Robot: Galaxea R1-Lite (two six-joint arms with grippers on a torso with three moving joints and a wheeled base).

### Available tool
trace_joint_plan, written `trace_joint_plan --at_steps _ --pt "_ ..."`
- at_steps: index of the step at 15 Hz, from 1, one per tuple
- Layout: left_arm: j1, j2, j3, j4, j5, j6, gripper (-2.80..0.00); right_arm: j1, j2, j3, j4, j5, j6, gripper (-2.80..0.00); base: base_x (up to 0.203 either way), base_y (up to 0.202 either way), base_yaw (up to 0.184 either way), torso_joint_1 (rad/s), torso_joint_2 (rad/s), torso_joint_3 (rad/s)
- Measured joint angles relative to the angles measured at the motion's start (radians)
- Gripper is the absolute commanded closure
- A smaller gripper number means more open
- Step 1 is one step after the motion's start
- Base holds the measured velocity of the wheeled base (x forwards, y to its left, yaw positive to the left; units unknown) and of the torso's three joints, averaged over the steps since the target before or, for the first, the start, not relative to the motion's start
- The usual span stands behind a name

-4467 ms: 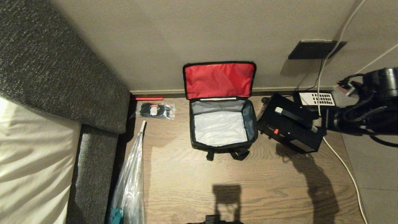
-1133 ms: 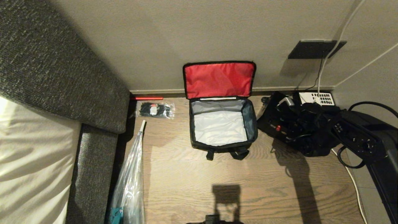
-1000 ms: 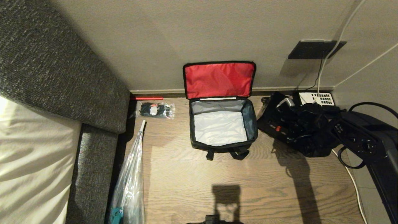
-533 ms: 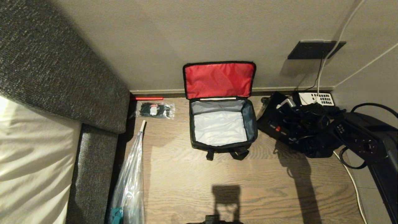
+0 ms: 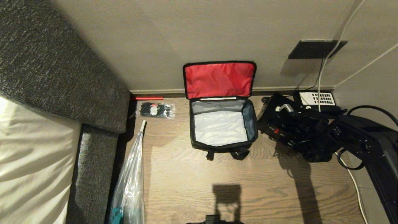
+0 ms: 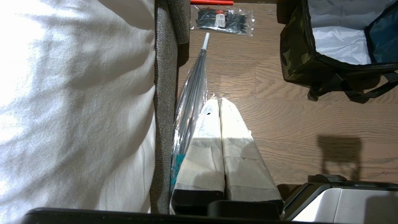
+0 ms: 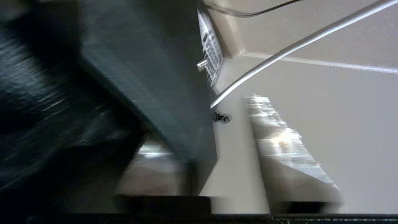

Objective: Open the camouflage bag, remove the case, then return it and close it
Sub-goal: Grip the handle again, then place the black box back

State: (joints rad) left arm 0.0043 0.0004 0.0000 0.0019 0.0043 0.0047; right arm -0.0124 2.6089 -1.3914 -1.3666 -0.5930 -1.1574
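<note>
On the floor right of the open, empty camouflage bag (image 5: 222,124), my right gripper (image 5: 298,119) sits on the black case (image 5: 273,121) at its handle, grip unclear, left gripper (image 6: 219,105) parked, fingers together.

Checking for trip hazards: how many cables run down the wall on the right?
2, maybe more hidden. A white cable drops to the phone and along the floor; a thin black cable hangs from the wall plate.
</note>
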Motion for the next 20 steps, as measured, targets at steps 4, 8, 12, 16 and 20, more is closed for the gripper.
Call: trace_joint_plan --at_steps 4,8,12,16,20 --pt "0.000 0.000 0.000 0.000 0.000 0.000 0.00 0.028 -0.010 0.030 -0.020 -0.003 0.000 0.00 0.000 0.000 0.000 0.000 0.00 0.000" --pt "0.000 0.000 0.000 0.001 0.000 0.000 0.00 0.044 -0.074 0.120 -0.019 -0.003 0.002 0.00 0.000 0.000 0.000 0.000 0.00 0.000" --pt "0.000 0.000 0.000 0.000 0.000 0.000 0.00 0.048 -0.250 0.246 0.009 0.001 -0.030 0.00 0.000 0.000 0.000 0.000 0.00 0.000" --pt "0.000 0.000 0.000 0.000 -0.001 0.000 0.00 0.048 -0.486 0.397 0.035 0.009 -0.104 0.00 0.000 0.000 0.000 0.000 0.00 0.000" --pt "0.000 0.000 0.000 0.000 0.000 0.000 0.00 0.054 -0.681 0.483 0.087 0.043 -0.182 0.00 0.000 0.000 0.000 0.000 0.00 0.000"
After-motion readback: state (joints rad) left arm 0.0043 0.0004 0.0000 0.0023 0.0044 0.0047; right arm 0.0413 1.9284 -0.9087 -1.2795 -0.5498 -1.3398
